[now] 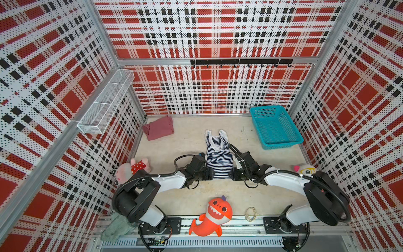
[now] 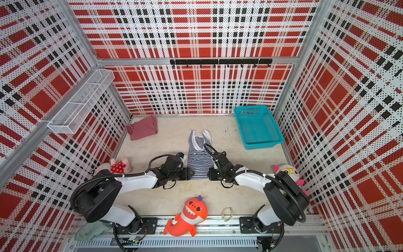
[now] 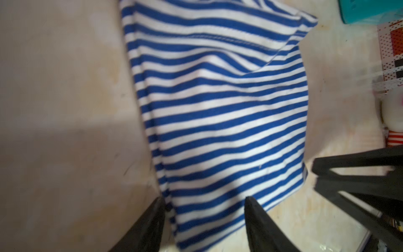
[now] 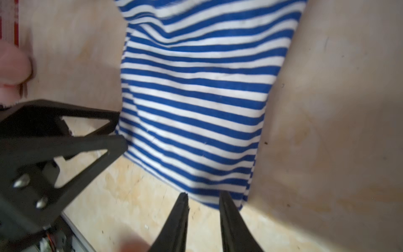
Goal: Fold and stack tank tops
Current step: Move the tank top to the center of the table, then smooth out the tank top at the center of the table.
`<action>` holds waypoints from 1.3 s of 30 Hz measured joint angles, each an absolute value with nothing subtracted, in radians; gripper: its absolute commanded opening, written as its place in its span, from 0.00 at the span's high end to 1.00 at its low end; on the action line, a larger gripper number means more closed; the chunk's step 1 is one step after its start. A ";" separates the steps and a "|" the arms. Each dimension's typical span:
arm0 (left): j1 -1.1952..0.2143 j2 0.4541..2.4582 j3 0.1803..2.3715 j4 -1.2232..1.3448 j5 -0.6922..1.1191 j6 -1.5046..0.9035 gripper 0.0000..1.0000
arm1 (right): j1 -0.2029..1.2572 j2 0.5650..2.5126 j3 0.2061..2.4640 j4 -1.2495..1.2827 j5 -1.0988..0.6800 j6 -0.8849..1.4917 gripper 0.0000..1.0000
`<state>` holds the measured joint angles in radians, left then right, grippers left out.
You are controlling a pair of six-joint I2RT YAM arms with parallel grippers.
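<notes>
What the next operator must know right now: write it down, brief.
Left end effector: open, straddling a near hem corner of the striped tank top.
Right end effector: open, tips at the other hem corner, no grip visible.
Striped tank top: flat mid-scene, straps on the far side.
Maroon tank top: far left corner, looks folded already.
Left to do: fold the striped one, stack both.

Cannot see, in both top views, the fingertips of the left gripper (image 1: pixel 210 174) or right gripper (image 1: pixel 233 174), nor the hem corners of the striped tank top (image 1: pixel 218 162), covered by black wrist housings (image 1: pixel 197 163). Cut off past the frame edge in both wrist views: that top's upper part, its far stripes blurred. Half hidden behind the arms (image 1: pixel 168 182): pig plush (image 1: pixel 123 173), white plush (image 1: pixel 305 169), grey-green cloth (image 1: pixel 112 228).
</notes>
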<state>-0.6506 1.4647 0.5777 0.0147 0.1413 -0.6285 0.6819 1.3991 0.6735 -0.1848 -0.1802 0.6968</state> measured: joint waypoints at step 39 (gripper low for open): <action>-0.508 1.816 0.940 0.036 0.184 -0.408 0.72 | 0.408 1.777 0.908 0.028 -0.376 0.490 0.58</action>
<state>-0.5076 1.8156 0.9401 0.0360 0.1837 -0.4084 0.4080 1.7767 0.9081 0.0280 -0.3759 0.4904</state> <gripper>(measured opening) 0.333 0.440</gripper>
